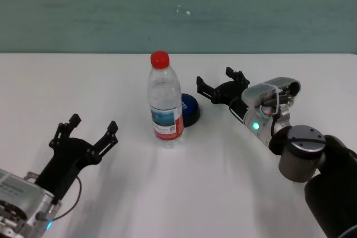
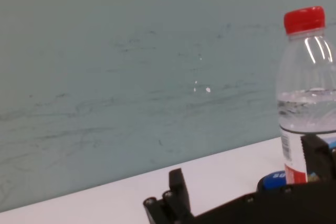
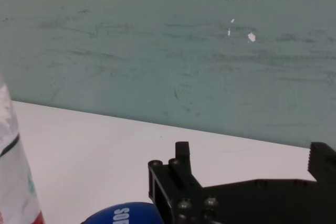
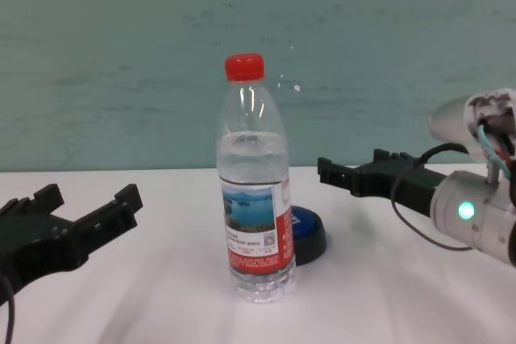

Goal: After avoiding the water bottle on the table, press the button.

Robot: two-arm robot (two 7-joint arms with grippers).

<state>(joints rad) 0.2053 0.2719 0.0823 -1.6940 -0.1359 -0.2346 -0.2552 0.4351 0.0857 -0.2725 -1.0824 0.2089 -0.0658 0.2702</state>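
The water bottle [image 1: 165, 104] stands upright mid-table on the white table [image 1: 184, 193], red cap on top. The blue button [image 1: 189, 110] sits right behind it on its right side, partly hidden by the bottle. My right gripper [image 1: 217, 80] is open and empty, hovering just right of the button and a little above it, clear of the bottle. In the right wrist view the button [image 3: 123, 214] lies close to the open gripper [image 3: 252, 158], with the bottle's edge [image 3: 16, 182] beyond. My left gripper [image 1: 93, 125] is open, parked at the near left.
A teal wall [image 1: 178, 9] runs along the table's far edge. In the chest view the bottle [image 4: 254, 207] stands in front of the button [image 4: 306, 230], with the right gripper [image 4: 352, 165] behind and to the right. Bare tabletop lies on both sides of the bottle.
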